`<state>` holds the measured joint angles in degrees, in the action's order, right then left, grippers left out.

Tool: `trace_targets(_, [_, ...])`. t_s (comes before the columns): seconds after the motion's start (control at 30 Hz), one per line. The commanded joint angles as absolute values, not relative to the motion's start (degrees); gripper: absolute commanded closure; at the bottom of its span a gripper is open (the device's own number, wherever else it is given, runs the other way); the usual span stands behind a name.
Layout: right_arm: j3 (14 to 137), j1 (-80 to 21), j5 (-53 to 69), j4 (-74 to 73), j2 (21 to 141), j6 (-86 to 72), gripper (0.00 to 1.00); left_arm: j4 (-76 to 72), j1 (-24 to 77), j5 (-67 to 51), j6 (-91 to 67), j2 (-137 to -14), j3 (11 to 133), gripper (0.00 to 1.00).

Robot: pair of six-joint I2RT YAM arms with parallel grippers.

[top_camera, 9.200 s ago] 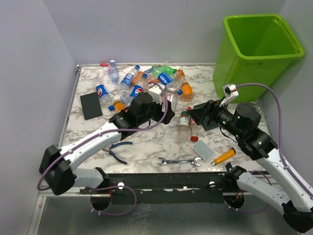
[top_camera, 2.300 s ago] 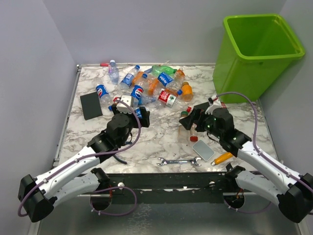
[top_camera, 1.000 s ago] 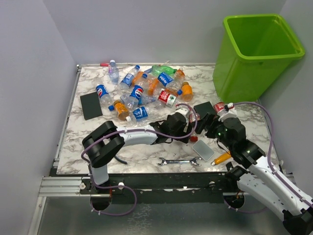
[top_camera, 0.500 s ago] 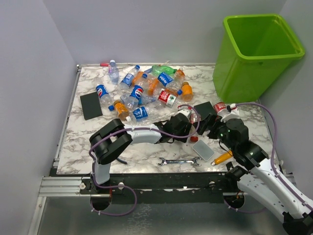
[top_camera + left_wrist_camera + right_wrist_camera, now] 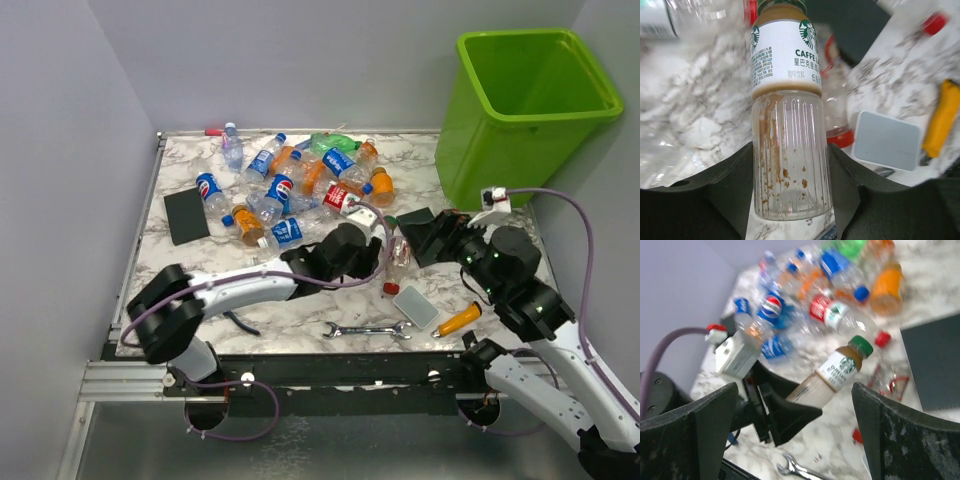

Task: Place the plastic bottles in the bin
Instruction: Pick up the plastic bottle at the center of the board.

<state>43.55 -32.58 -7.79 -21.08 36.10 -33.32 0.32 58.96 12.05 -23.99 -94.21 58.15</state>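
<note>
While clamping the coffee bottle (image 5: 785, 75) in the left gripper (image 5: 790, 155), tilted cap-up over the table (image 5: 180, 262) toward its right side, treat pickup as the step in hand. Next, lift clear, hand over to the right gripper, carry with that one to the bin (image 5: 490, 160) at far right, release above its rim. Note left arm stretched low rightward; right gripper (image 5: 428, 238) spread wide, empty.

ok so the left arm (image 5: 240, 287) and right arm (image 5: 585, 370) are white shells with chunky black joints, black fingers (image 5: 730, 190), and a purple cable (image 5: 675, 335) looping off each wrist
</note>
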Motion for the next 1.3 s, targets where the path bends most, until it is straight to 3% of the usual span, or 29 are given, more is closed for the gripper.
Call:
trace_targets(0.0, [53.3,-32.8,-2.1,-16.0,37.1,-26.8,0.0,-1.9,59.3,15.5,-16.7,-77.7,56.2,0.59])
trace_targets(0.3, [63.5,-32.8,18.3,-6.0,46.2,-26.1,0.01,-3.0,59.0,7.6,0.4,-55.6,47.4,0.63])
trace_targets(0.57, [62.8,-32.8,22.6,2.9,52.7,-32.5,0.03,-28.6,58.9,1.0,0.6,-41.1,26.9,0.68])
trace_targets(0.83, [58.7,-32.8,17.7,4.9,54.5,-38.9,0.04,-35.0,58.9,2.2,0.8,-35.8,20.0,0.73])
trace_targets(1.27, [56.0,-34.1,24.0,12.6,60.6,-49.4,0.08,-35.8,58.9,2.9,0.6,-35.6,19.6,0.74])
